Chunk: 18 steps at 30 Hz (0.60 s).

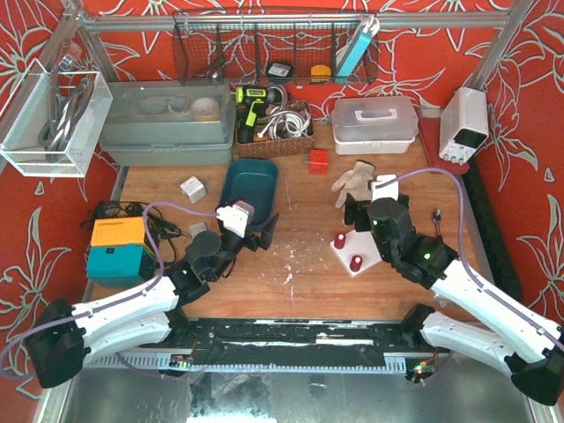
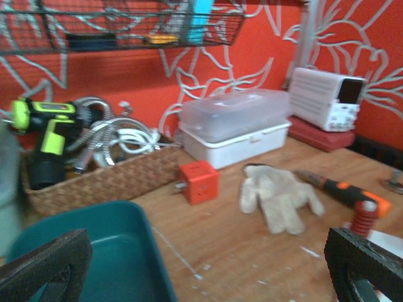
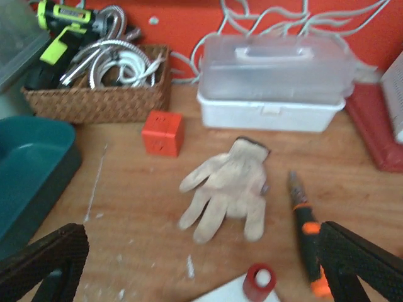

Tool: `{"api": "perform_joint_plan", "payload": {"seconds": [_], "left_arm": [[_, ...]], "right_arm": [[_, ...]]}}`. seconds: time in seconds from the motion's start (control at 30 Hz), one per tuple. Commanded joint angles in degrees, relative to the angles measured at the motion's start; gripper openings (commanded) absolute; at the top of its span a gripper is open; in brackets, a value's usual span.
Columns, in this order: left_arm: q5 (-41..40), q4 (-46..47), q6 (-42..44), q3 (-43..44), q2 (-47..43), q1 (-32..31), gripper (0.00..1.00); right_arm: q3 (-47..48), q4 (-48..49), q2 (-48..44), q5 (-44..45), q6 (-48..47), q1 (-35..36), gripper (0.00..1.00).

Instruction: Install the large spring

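Both grippers spread and empty, the spring standing on its base

Top view: the right gripper (image 1: 356,212) hangs just behind the white base (image 1: 372,256), which carries three red springs (image 1: 339,240). Which one is large is unclear, so the wrong one may be taken. Left wrist: the left gripper (image 2: 204,267), fingers wide, has a red spring (image 2: 362,220) far to its right. Right wrist: a red spring (image 3: 259,281) sits low between the open fingers, and an off-centre close could topple it.

Three springs, upright on a white plate (image 1: 368,249)
The 3 springs are red and short, and are set apart, two along the plate's left side and one at its back corner; the plate is laid flat, slightly turned, on the wooden table (image 1: 308,282).
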Motion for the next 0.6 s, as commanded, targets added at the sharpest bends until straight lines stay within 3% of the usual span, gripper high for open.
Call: {"api": "perform_joint_plan", "payload": {"seconds": [0.0, 0.13, 0.3, 0.43, 0.57], "left_arm": [[-12.34, -2.82, 9.29, 2.00, -0.04, 0.45, 1.00], [-16.17, 0.26, 11.48, -0.02, -0.43, 4.37, 1.00], [-14.15, 1.53, 8.16, -6.51, -4.11, 13.47, 1.00], [-11.00, 5.42, 3.02, -13.76, -6.19, 22.88, 1.00], [-8.34, 12.47, 4.05, -19.51, -4.03, 27.66, 1.00]], "right_arm": [[-8.25, 23.59, -0.13, 12.33, -17.24, -0.04, 0.99], [-15.64, 44.70, 3.67, 16.29, -31.13, -3.69, 0.99], [-18.81, 44.38, 7.39, 10.11, -26.10, -16.84, 0.99], [-25.23, 49.83, 7.28, 7.45, -26.85, -20.28, 0.99], [-28.02, 52.32, 9.73, 7.57, -28.60, -24.63, 0.99]]}}
